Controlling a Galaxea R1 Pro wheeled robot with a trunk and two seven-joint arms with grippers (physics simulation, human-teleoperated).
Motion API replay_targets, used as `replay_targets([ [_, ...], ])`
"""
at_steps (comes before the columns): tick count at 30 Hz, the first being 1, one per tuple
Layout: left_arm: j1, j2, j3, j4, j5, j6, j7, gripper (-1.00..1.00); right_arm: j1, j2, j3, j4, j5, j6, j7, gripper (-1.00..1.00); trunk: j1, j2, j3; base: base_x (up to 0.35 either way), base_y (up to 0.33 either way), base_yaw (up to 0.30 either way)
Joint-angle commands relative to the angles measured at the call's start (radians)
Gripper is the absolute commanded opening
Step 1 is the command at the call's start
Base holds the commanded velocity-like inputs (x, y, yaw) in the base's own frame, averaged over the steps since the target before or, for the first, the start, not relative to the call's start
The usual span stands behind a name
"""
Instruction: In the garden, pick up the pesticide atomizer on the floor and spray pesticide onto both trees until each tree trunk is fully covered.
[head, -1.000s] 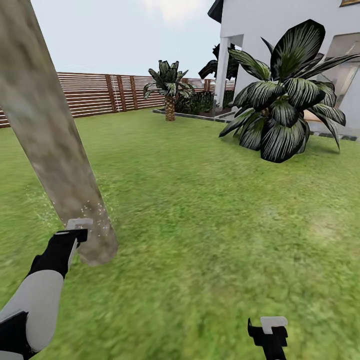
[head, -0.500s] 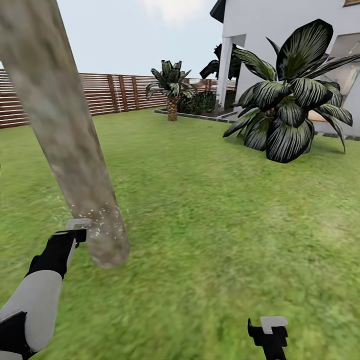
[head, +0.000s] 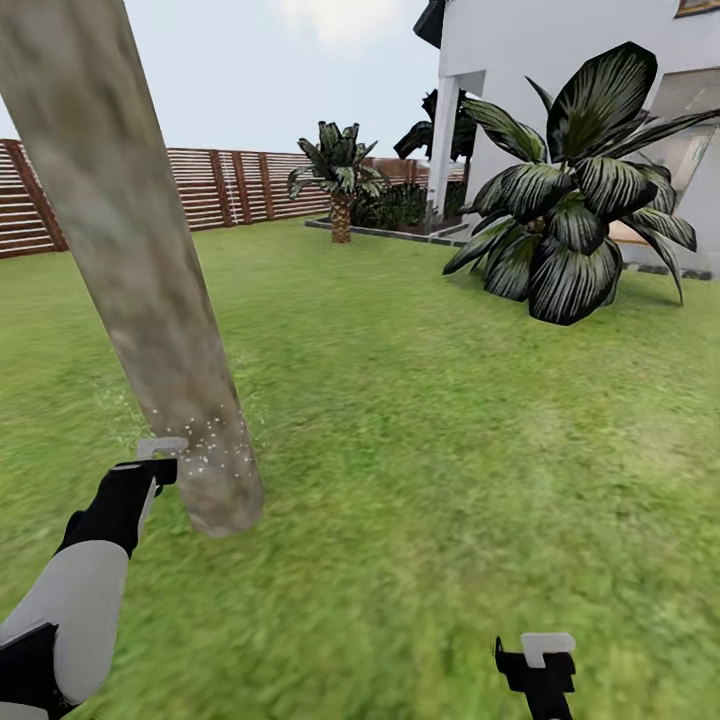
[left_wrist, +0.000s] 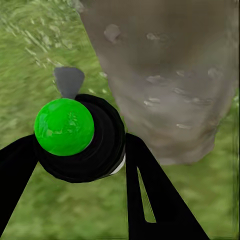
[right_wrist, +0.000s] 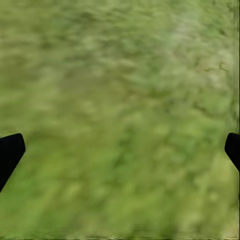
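Left wrist view shows our left end effector (left_wrist: 95, 165) clamped on the pesticide atomizer (left_wrist: 75, 137), tree trunk (left_wrist: 165, 75) just ahead. We should sweep higher, where white pesticide (head: 205, 445) hasn't reached. Right end effector (right_wrist: 120, 150) hangs wide.

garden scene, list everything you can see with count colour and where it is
tree trunk: one, mottled beige-grey, leaning, near left on the lawn
pesticide: cloud of white specks at the trunk's base
atomizer: one, black with a green cap, between the left gripper's fingers
lawn: green grass, throughout
fence: brown slats, far left
striped plant: one, dark broad leaves, right, by the house
house: white, upper right
small palm: one, far centre
left gripper: black, beside the trunk's base
right gripper: black, low right, over grass
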Motion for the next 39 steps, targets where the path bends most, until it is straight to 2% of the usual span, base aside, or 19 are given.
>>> replay_targets([
  [1, 0.0, 0.0, 0.0, 0.0, 0.0, -0.001, -0.001, -1.0, 0.0, 0.0, 0.0, 0.0, 0.0, 0.0, 0.001, 1.0, 0.0, 0.0, 0.0, -0.282, -0.084, -0.077],
  [5, 0.014, 0.0, 0.0, 0.015, 0.001, -0.004, -0.002, -1.0, 0.0, 0.0, 0.0, 0.0, 0.0, 0.0, 0.0, 1.0, 0.0, 0.0, 0.001, -0.307, -0.087, -0.019],
  [8, 0.092, 0.0, 0.0, 0.02, 0.002, -0.028, -0.009, -1.0, 0.0, 0.0, 0.0, 0.0, -0.001, 0.0, 0.0, 1.0, 0.0, 0.0, 0.001, -0.315, -0.084, -0.001],
  [10, 0.138, 0.001, -0.002, 0.024, 0.001, -0.082, -0.031, -1.0, 0.0, 0.001, 0.0, 0.0, -0.001, 0.0, 0.001, 1.0, 0.0, 0.0, 0.001, -0.315, -0.084, 0.0],
  [11, 0.176, 0.004, -0.005, 0.028, -0.001, -0.134, -0.089, -1.0, 0.0, 0.001, 0.001, -0.003, 0.0, 0.0, 0.003, 1.0, 0.0, 0.0, 0.001, -0.315, -0.084, 0.0],
  [14, 0.232, 0.018, -0.012, 0.026, -0.009, -0.167, -0.255, -1.0, 0.0, 0.004, 0.003, -0.008, 0.003, 0.001, 0.01, 1.0, 0.0, 0.0, 0.001, -0.315, -0.084, 0.0],
  [15, 0.243, 0.025, -0.014, 0.026, -0.011, -0.183, -0.316, -1.0, 0.0, 0.005, 0.014, -0.014, 0.018, 0.001, 0.022, 1.0, 0.0, 0.0, 0.001, -0.315, -0.083, 0.0],
  [16, 0.251, 0.044, -0.016, 0.027, -0.026, -0.235, -0.427, -1.0, 0.0, 0.006, 0.06, -0.058, 0.078, 0.003, 0.09, 1.0, 0.0, 0.0, 0.001, -0.315, -0.084, 0.0],
  [18, 0.254, 0.063, -0.019, 0.027, -0.092, -0.297, -0.571, -1.0, 0.0, 0.012, 0.094, -0.138, 0.145, 0.008, 0.214, 1.0, 0.0, 0.0, 0.001, -0.315, -0.083, 0.0],
  [21, 0.255, 0.07, -0.024, 0.026, -0.199, -0.326, -0.702, -1.0, -0.01, 0.014, 0.108, -0.19, 0.179, 0.053, 0.476, 1.0, 0.0, 0.0, 0.001, -0.315, -0.08, 0.0],
  [22, 0.255, 0.07, -0.037, 0.027, -0.241, -0.337, -0.746, -1.0, -0.029, 0.011, 0.109, -0.21, 0.187, 0.075, 0.588, 1.0, 0.0, 0.0, 0.001, -0.285, -0.051, 0.0],
  [23, 0.255, 0.07, -0.052, 0.027, -0.268, -0.349, -0.779, -1.0, -0.041, 0.01, 0.109, -0.23, 0.194, 0.085, 0.652, 1.0, 0.0, 0.0, 0.001, -0.263, -0.033, 0.0],
  [25, 0.255, 0.069, -0.099, 0.027, -0.331, -0.383, -0.897, -1.0, -0.063, 0.008, 0.11, -0.295, 0.236, 0.102, 0.831, 1.0, 0.0, 0.0, 0.001, -0.161, -0.013, 0.0],
  [28, 0.255, 0.068, -0.172, 0.026, -0.364, -0.4, -1.019, -1.0, -0.071, 0.011, 0.11, -0.384, 0.338, 0.108, 1.066, 1.0, 0.0, 0.0, 0.001, -0.034, -0.003, 0.0],
  [30, 0.255, 0.063, -0.254, 0.026, -0.37, -0.401, -1.04, -1.0, -0.072, 0.015, 0.11, -0.412, 0.369, 0.109, 1.138, 1.0, 0.0, 0.0, 0.001, -0.006, 0.0, 0.0],
  [32, 0.255, 0.057, -0.33, 0.026, -0.372, -0.402, -1.047, -1.0, -0.072, 0.027, 0.111, -0.421, 0.378, 0.108, 1.162, 1.0, 0.0, 0.0, 0.001, -0.001, 0.0, 0.0],
  [35, 0.255, 0.052, -0.346, 0.026, -0.371, -0.403, -1.045, -1.0, -0.072, 0.04, 0.112, -0.423, 0.38, 0.108, 1.165, 1.0, 0.0, 0.0, 0.001, 0.0, 0.0, 0.0],
  [38, 0.255, 0.027, -0.353, 0.026, -0.372, -0.404, -1.043, -1.0, -0.072, 0.049, 0.112, -0.423, 0.38, 0.108, 1.166, 1.0, 0.0, 0.0, 0.001, 0.0, 0.0, 0.0],
  [39, 0.255, 0.014, -0.374, 0.026, -0.373, -0.403, -1.042, -1.0, -0.072, 0.056, 0.112, -0.422, 0.381, 0.107, 1.166, 1.0, 0.0, 0.0, 0.001, 0.0, 0.0, 0.0],
])
